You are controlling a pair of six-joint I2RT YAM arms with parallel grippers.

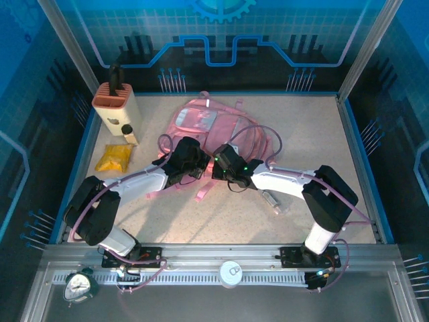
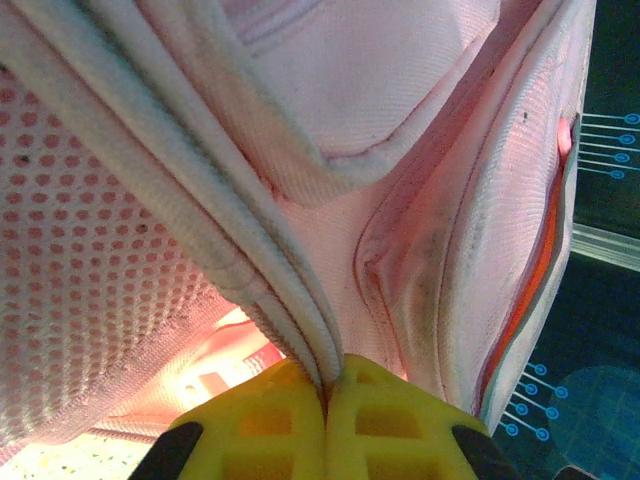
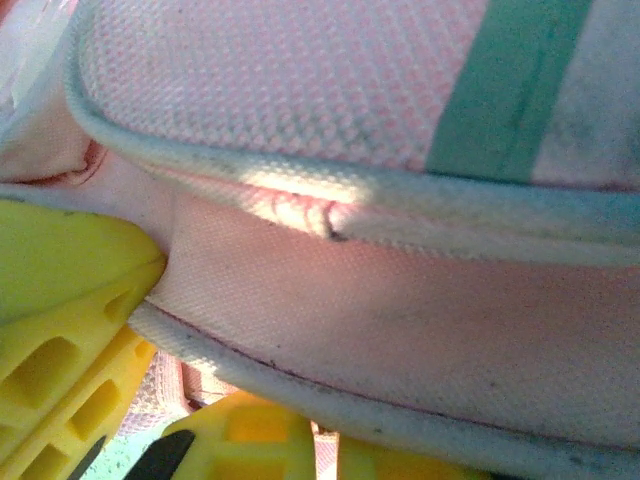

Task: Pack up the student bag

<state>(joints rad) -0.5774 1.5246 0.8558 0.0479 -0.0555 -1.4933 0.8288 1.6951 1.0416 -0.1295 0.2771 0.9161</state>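
**The left gripper pinches the bag's near edge**

The bag (image 1: 201, 121) lies flat in the middle of the speckled worktop (image 1: 308, 134). The left gripper (image 2: 327, 400) is clamped tight on a piped seam. The right gripper's fingers are behind a fabric edge just beside it. This looks like opening the mouth, so lift and draw the two grippers apart gently to stop the seam slipping. Most of the room is to the right of the bag. A knife block (image 1: 117, 100) and a yellow packet (image 1: 114, 157) sit to its left, and blue walls enclose everything.
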